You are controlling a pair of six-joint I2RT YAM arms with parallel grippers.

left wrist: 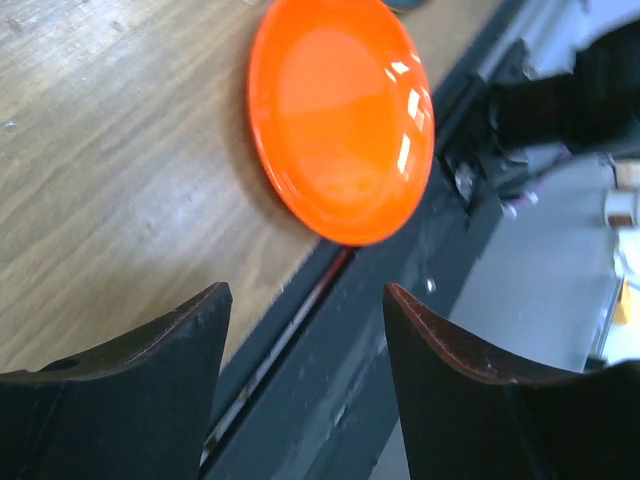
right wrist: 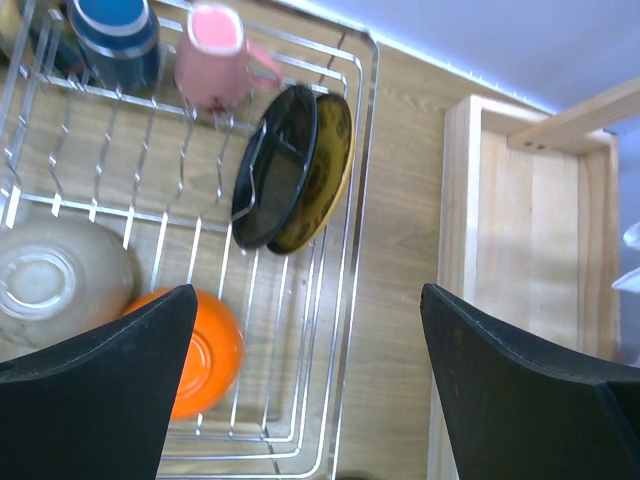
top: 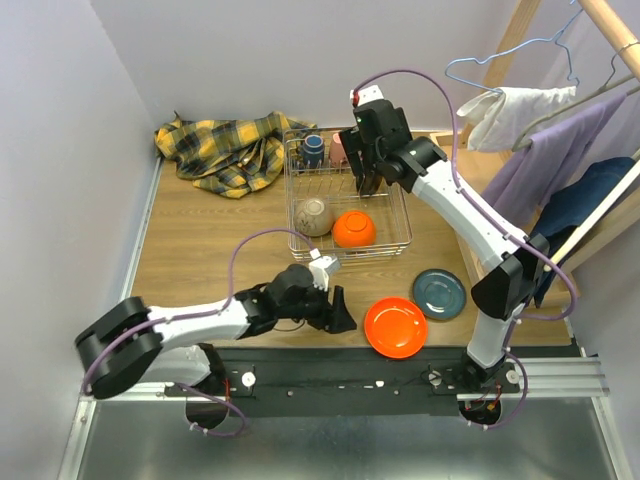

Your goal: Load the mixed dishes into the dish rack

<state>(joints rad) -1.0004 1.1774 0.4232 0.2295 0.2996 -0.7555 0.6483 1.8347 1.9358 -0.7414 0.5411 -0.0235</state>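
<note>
Top view: the left end effector [top: 338,308] sits low over the table [top: 200,250], with the orange plate [top: 395,327] just ahead of it. The right end effector [top: 366,182] hangs over the dish rack [top: 385,247].

Left wrist: spread wide, empty, the orange plate lying ahead.

Right wrist: wide, empty. The black plate [right wrist: 275,165] and the yellow plate [right wrist: 330,165] stand on edge in the rack ahead.

Pale walls [top: 60,150] enclose a wooden table [top: 200,240]. At right, garments [top: 560,140] hang from a wooden rack [top: 610,25]; a plaid cloth [top: 225,145] lies far left.
</note>
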